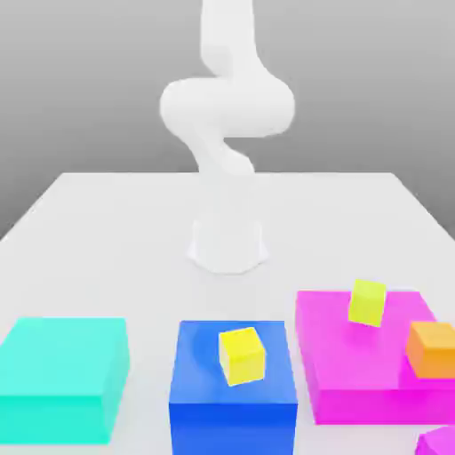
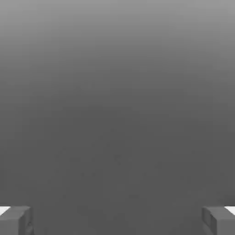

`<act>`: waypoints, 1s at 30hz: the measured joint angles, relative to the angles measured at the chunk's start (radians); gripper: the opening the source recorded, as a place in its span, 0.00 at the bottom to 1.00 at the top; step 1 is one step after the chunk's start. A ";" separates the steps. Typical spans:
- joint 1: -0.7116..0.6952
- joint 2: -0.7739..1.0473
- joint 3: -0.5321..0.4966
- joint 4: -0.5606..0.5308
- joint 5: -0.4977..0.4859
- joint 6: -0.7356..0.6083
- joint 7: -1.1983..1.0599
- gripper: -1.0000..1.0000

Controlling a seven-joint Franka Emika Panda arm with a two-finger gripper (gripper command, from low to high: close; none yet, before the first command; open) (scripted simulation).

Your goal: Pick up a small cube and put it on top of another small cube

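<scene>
Waiting at the start, the arm [image 1: 222, 115] stands folded upright over its base and nothing is held. The gripper [image 2: 117, 220] has its fingers spread wide apart. The orange cube [image 1: 433, 347] sits on the pink block [image 1: 355, 373], near a yellow cube [image 1: 367, 302]. Next, I judge, comes the reach down over it. No containers here.

the gripper [image 2: 117, 220] has its two grey fingertips [image 2: 16, 220] set wide apart, one at each lower corner of the picture (each with a small white patch at its outer top edge). between and beyond them lies a smooth grey backdrop, lighter toward the top and darker lower down.
</scene>
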 joint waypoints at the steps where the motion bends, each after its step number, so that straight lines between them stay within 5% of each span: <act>1: -0.002 0.039 0.015 0.007 -0.007 0.007 0.009 0.50; 15: 0.008 0.549 0.193 0.096 -0.141 0.091 0.163 0.50; 30: 0.145 1.083 0.254 0.189 -0.236 0.188 0.295 0.50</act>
